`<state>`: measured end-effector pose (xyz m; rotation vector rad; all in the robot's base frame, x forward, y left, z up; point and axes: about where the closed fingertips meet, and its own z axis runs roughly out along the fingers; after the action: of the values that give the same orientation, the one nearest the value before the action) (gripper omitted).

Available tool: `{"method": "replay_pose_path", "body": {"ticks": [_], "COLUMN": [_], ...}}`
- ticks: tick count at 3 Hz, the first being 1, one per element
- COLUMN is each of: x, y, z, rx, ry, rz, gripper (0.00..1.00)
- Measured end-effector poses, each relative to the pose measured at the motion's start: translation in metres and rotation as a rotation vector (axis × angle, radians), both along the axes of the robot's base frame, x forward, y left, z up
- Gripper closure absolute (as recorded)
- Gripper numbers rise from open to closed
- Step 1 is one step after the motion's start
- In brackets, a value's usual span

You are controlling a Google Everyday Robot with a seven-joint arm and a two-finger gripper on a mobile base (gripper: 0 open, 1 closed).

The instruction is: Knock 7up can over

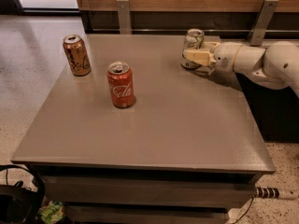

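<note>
- A black cable loop (21,195) is lying on the floor at the lower left, beside the front corner of the table (154,134).
- A copper-brown can (77,55) with dark script is standing upright near the table's far left corner, its silver top facing up.
- A red Coca-Cola can (121,85) is standing upright just right of it and nearer the front, apart from the brown can and well apart from everything on the right.
- The middle and front of the grey table are carrying nothing else.
- The 7up can (193,40), pale with green markings, is standing roughly upright near the table's far edge, right of centre, with its base on the surface.
- The claw (192,55) is sitting right at that can, with a cream part of it crossing the can's front at about mid-height and touching it; I cannot tell how wide the claw is set or whether it is gripping the can.
- The white arm (254,62) is reaching in from the right edge, running nearly level just above the table's far right corner.
- Two metal brackets (124,15) are standing against the wooden wall behind the table.
</note>
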<state>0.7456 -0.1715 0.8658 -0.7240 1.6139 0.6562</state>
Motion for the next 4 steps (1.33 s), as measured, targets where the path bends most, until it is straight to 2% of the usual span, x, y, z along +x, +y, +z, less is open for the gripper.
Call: {"method": "replay_pose_path", "body": {"ticks": [1,2,3,4], "x": [0.0,0.001,0.003,-0.003], "y": [0.003,0.004,0.012,0.003], "z": [0.0,-0.001,0.001,0.015], "rx": [0.001,0.001,-0.035,-0.128], "ry": [0.001,0.001,0.024,0.054], "rz": [0.004,0.006,0.02,0.002], "gripper": [0.98,1.0,1.0,1.0]}}
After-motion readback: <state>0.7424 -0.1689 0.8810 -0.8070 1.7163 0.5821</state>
